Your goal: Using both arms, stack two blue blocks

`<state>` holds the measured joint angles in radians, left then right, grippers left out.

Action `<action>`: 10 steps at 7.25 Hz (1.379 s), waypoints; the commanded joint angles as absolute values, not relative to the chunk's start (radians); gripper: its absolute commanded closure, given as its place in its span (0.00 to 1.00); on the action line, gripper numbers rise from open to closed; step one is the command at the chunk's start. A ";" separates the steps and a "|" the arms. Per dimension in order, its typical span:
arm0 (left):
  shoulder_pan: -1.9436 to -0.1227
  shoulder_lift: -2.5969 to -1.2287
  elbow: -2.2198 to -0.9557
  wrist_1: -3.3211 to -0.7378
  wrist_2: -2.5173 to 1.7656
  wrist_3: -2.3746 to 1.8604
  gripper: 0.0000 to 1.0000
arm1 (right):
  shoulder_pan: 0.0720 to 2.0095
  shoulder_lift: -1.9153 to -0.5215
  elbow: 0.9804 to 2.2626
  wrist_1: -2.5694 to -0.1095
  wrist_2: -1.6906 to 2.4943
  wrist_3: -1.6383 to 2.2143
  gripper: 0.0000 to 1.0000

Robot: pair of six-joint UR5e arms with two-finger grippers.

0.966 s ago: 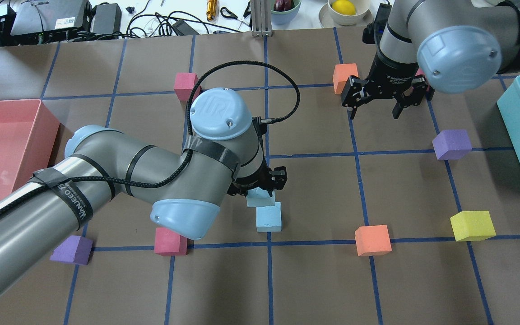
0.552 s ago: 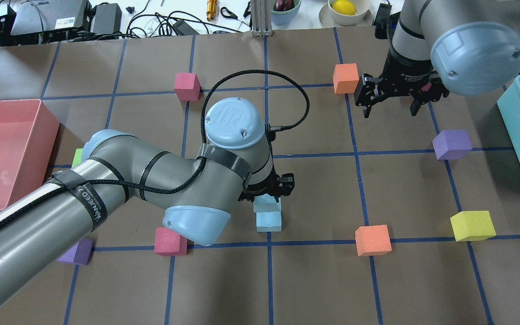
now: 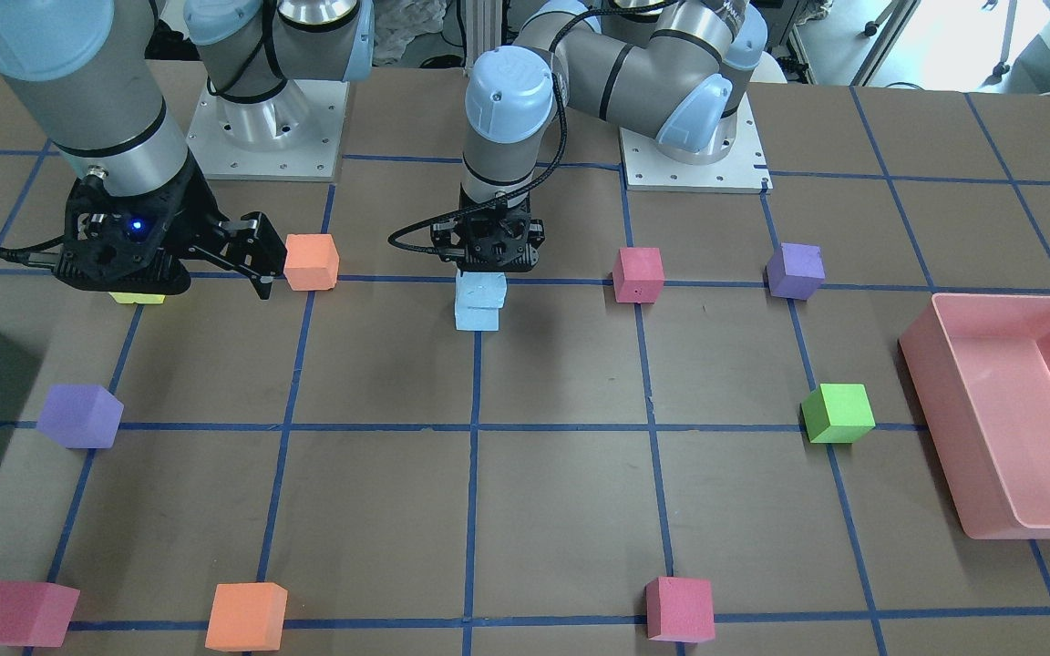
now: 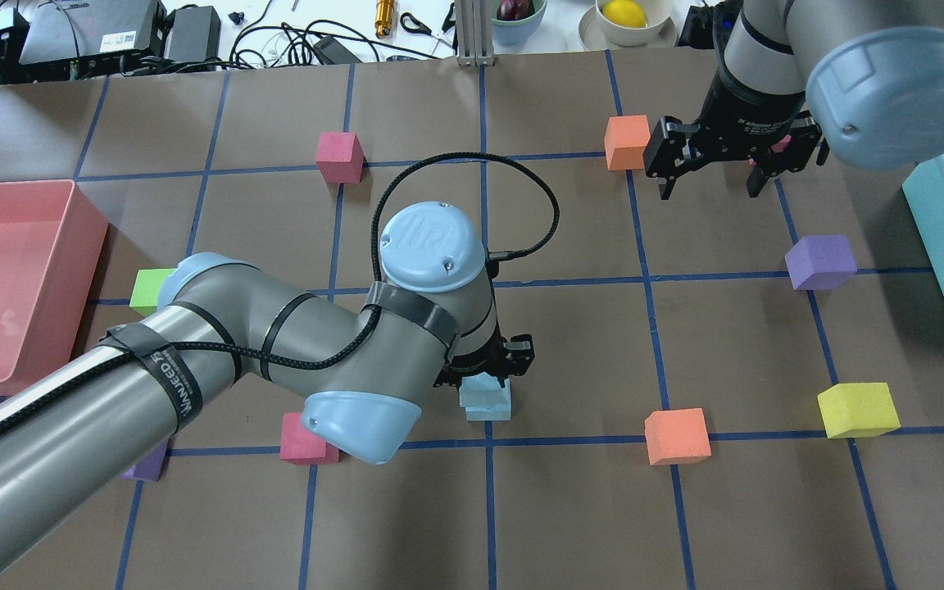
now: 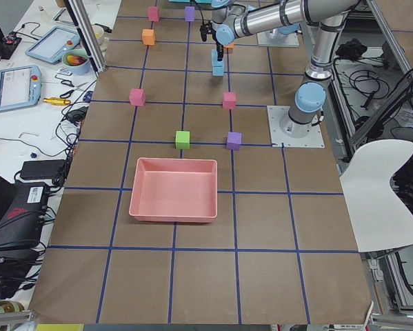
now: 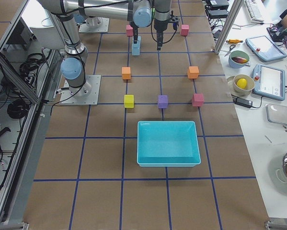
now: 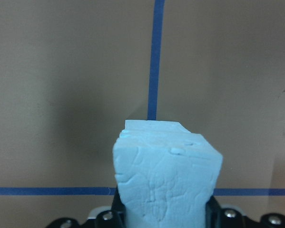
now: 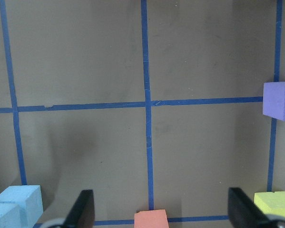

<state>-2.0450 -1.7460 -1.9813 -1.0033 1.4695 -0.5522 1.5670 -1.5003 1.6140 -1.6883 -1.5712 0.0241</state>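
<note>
The left end effector (image 4: 482, 370), just below the centre of the overhead view, is closed on the upper blue block (image 3: 481, 289), pinching the cube's sides. That cube sits directly over the lower blue block (image 3: 478, 318), which rests on the tabletop (image 3: 561, 510) beside a blue tape line. The upper cube is turned slightly off square. It appears to touch the lower one, though the left wrist view is too tight to be sure. The right end effector (image 4: 710, 188), in the upper right of the overhead view, hangs above the tabletop with its fingers spread wide and nothing between them. It is just beside an orange cube (image 4: 626, 141).
</note>
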 commanded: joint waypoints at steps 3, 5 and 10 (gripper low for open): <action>-2.071 -1.772 -1.982 -0.999 1.468 -0.594 0.00 | 1.566 -1.523 1.608 -1.644 -1.517 0.029 0.00; -2.072 -1.754 -1.971 -0.968 1.470 -0.583 0.00 | 1.565 -1.523 1.608 -1.635 -1.528 0.031 0.00; -1.730 -1.623 -1.738 -1.148 1.468 -0.165 0.00 | 1.563 -1.549 1.612 -1.572 -1.532 0.025 0.00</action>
